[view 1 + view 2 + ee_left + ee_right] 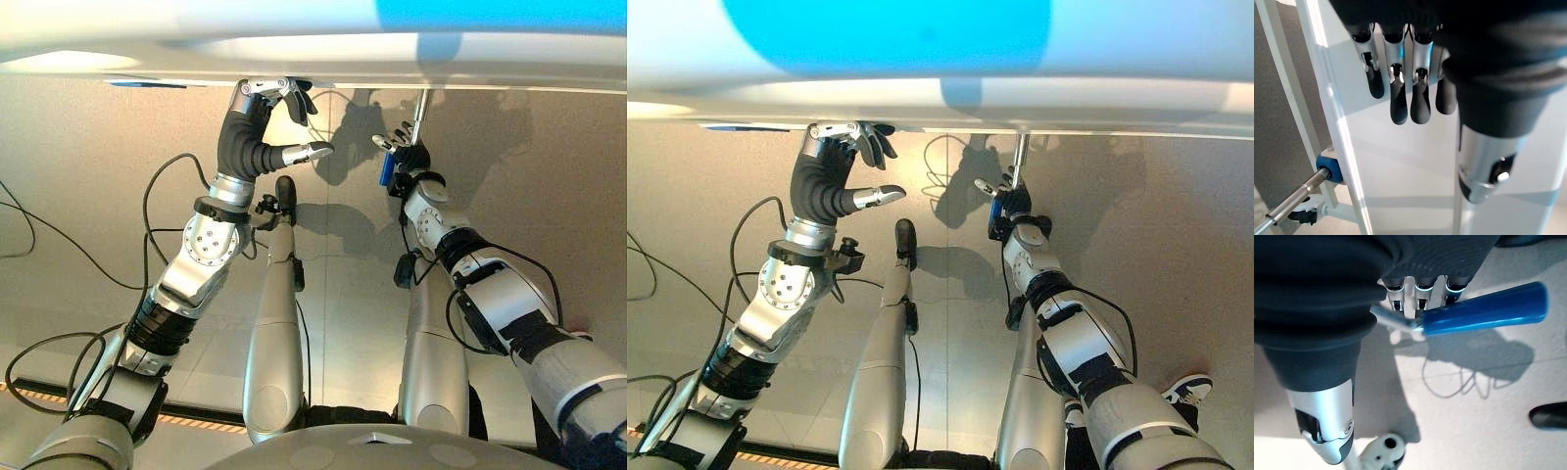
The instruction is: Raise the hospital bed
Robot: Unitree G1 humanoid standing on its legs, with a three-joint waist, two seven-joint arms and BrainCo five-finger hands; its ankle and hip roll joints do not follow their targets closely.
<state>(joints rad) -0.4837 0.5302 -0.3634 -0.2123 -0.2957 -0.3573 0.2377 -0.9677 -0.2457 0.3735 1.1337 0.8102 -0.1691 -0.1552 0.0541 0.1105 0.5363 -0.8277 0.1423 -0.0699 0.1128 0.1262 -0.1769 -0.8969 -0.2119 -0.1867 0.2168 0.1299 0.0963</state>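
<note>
The right hand [404, 147] has its fingers [1420, 293] open beside the blue crank handle [1484, 308] under the hospital bed [294, 44]. The left hand [263, 117] rests against the bed's lower edge, fingers [1400, 93] straight and together, thumb apart.

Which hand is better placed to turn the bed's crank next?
Right. The right hand is at the blue crank handle, fingers beside it; the left hand rests open under the bed edge.
</note>
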